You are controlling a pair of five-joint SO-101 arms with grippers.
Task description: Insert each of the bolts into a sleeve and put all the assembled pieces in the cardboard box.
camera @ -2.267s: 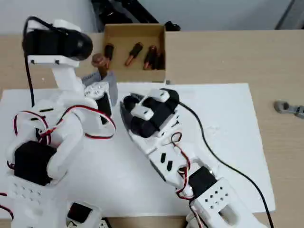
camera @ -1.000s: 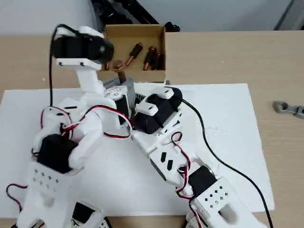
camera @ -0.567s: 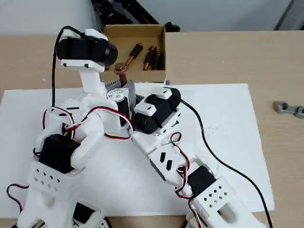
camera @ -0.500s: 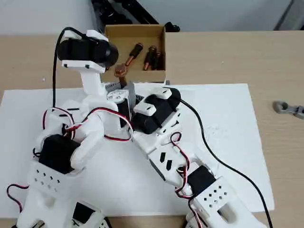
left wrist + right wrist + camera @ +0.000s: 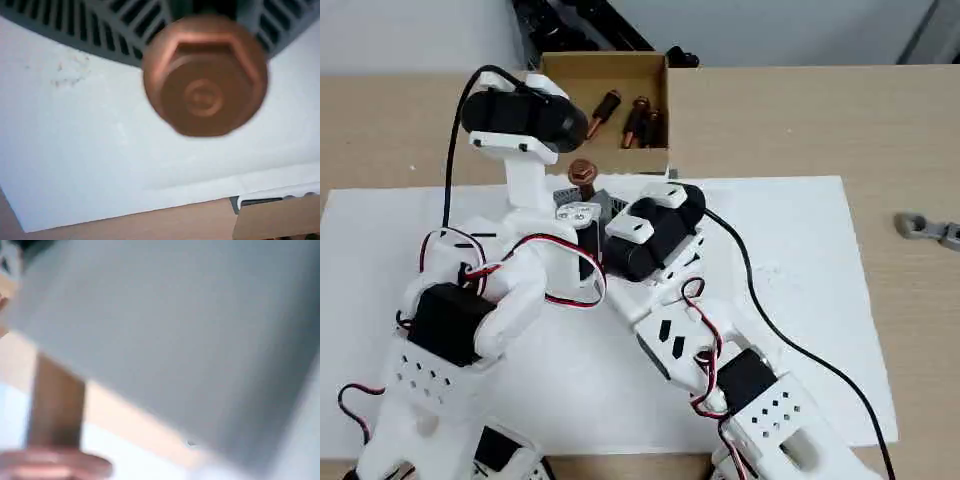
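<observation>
The wooden desk (image 5: 800, 120) carries a large white sheet (image 5: 800, 300), and both arms stand over this sheet. The left arm (image 5: 470, 320) rises from the near left corner, and its black motor hangs in front of the cardboard box's near left part. The right arm (image 5: 690, 340) stretches from the near edge towards the middle of the sheet, and its black wrist lies just beside the left arm's wrist. The cardboard box (image 5: 610, 70) sits on the bare desk at the far edge of the sheet, open at the top. The left end effector (image 5: 585, 196) grips a bolt (image 5: 205, 75) upright, with the copper hexagonal head uppermost, above the sheet and just short of the box's near wall. The right end effector (image 5: 612, 212) lies close against the left one, mostly hidden by it, and I cannot tell whether it is wide or narrow. Several assembled pieces (image 5: 638, 118), dark with copper ends, lie inside the box towards its right side. A small metal piece (image 5: 925, 227) rests on the bare desk far off to the right, well apart from the sheet.
</observation>
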